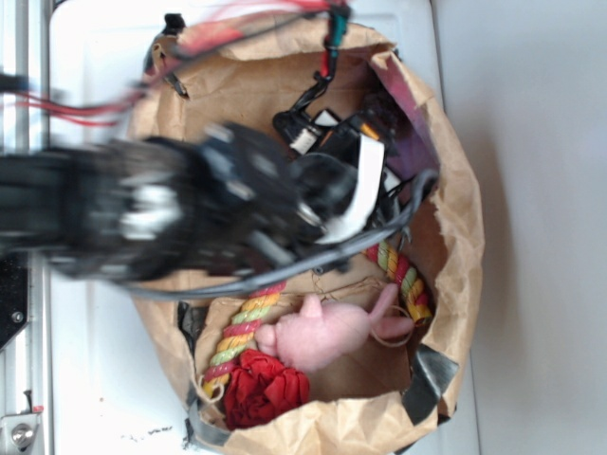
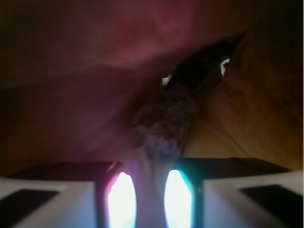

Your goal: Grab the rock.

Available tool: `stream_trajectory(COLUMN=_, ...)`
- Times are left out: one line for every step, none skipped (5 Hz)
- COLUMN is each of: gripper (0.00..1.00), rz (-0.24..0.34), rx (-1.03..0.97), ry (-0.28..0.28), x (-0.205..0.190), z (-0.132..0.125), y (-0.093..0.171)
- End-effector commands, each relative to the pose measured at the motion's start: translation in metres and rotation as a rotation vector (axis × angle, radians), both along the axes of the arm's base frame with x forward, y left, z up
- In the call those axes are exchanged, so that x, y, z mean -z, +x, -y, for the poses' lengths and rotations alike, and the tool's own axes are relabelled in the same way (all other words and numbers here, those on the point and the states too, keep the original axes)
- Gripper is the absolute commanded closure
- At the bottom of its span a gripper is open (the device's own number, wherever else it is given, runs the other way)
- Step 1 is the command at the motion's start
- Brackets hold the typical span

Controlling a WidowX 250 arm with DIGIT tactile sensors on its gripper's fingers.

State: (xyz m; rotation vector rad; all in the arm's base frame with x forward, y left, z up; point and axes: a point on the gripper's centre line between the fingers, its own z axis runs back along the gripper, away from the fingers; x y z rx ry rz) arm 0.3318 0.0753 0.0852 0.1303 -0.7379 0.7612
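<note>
Bright white tabletop (image 1: 531, 190) under even daylight.

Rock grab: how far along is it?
Done: the arm is down inside the brown paper bag. In hand: the wrist view shows the gripper lined up on the dark, rough, bumpy rock, which sits just ahead of the glowing fingertips. Left: closing on it and lifting; no grip is visible.

A white worktop (image 1: 531, 190) carries a single crumpled brown paper bag (image 1: 465, 237), lying open and spreading across most of the surface's middle, from near the top edge to the bottom edge. Strips of dark tape (image 1: 429, 377) patch the bag's torn rim towards the worktop's bottom-right corner, and bare white surface shows to the right of it.
</note>
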Motion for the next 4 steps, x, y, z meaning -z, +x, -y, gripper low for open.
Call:
stream_trajectory(gripper=1.0, rz=0.081, rx=0.011, ry=-0.042, x=-0.05, z=-0.019, y=-0.006)
stream_trajectory(gripper=1.0, rz=0.079, rx=0.006, ry=-0.032, x=-0.049, z=-0.019, y=-0.004)
stream_trajectory(gripper=0.0, rz=0.071, rx=-0.016, ry=0.01, x=-0.038, z=-0.019, y=0.001)
stream_trajectory(gripper=0.0, rz=0.077, rx=-0.03, ry=0.037, x=-0.027, z=-0.017, y=0.001)
